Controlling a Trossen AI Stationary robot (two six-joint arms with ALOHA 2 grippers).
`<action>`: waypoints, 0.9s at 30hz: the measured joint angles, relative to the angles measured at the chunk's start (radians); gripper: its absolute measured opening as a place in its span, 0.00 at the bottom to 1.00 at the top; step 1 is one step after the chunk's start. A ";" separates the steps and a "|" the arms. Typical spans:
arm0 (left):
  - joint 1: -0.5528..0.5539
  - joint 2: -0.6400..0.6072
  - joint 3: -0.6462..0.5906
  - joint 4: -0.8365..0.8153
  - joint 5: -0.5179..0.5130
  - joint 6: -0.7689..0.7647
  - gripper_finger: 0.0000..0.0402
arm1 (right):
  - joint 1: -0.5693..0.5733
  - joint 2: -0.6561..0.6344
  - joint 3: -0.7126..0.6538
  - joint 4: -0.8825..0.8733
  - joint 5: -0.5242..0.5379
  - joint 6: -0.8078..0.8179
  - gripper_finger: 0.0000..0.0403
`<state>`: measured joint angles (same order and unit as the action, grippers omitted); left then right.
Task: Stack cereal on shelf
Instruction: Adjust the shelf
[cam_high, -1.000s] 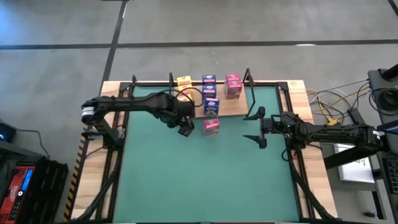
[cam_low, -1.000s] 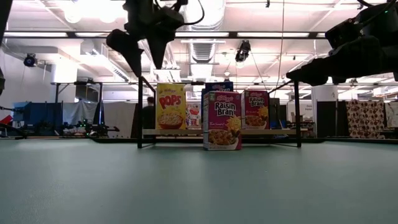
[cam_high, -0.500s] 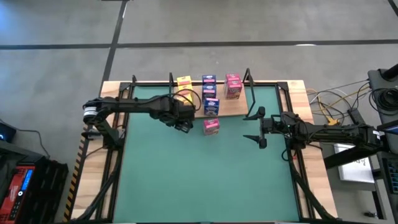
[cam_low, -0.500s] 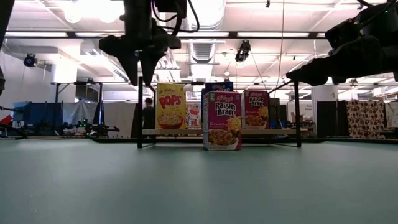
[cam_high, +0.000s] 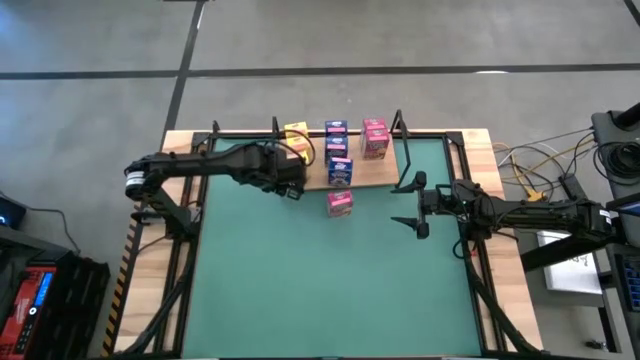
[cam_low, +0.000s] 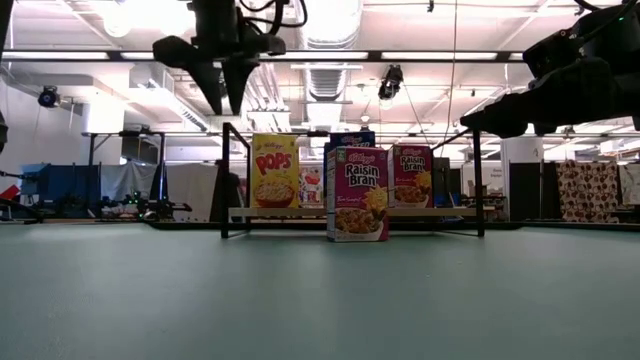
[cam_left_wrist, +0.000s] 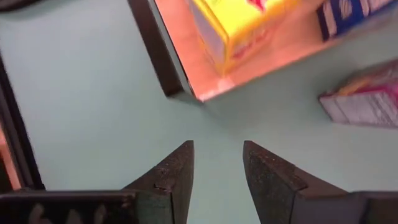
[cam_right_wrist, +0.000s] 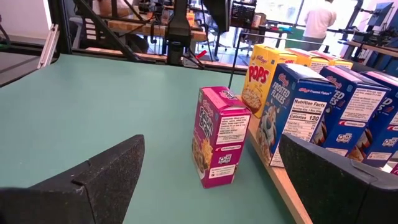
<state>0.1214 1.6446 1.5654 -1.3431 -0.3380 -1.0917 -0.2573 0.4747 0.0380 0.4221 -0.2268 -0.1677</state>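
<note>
The small rectangular cardboard cereal boxes are mostly sitting on the light wood shelf board (cam_high: 365, 172) with thin black wire uprights, at the far edge of the green-matted worktop (cam_high: 330, 280): a yellow-orange box (cam_high: 296, 133) near the shelf's left end, blue boxes (cam_high: 338, 160) in the middle, and a pink-magenta box (cam_high: 375, 138) toward the right end. How many are standing there in all is hard to tell. One pink-magenta box (cam_high: 339, 203) is standing upright on the mat just in front of the shelf, so by my judgement that one is left to place. The left gripper (cam_high: 291, 188) is hovering off the shelf's left front corner, jaws narrowed and empty. The right gripper (cam_high: 407, 204) is waiting beyond the shelf's right end, jaws spread, carrying nothing.
</note>
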 joint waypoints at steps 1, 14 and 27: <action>0.005 -0.001 0.007 -0.004 -0.015 -0.001 0.30 | 0.000 0.000 0.000 0.000 0.000 0.000 0.90; 0.118 -0.001 0.018 -0.010 -0.063 0.000 0.30 | 0.000 0.000 0.000 0.000 0.000 0.000 0.90; 0.168 0.038 0.018 0.011 -0.064 0.031 0.30 | 0.000 0.000 0.000 0.000 0.000 0.000 0.90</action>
<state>0.2891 1.6826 1.5837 -1.3318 -0.4023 -1.0605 -0.2576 0.4744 0.0382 0.4221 -0.2268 -0.1677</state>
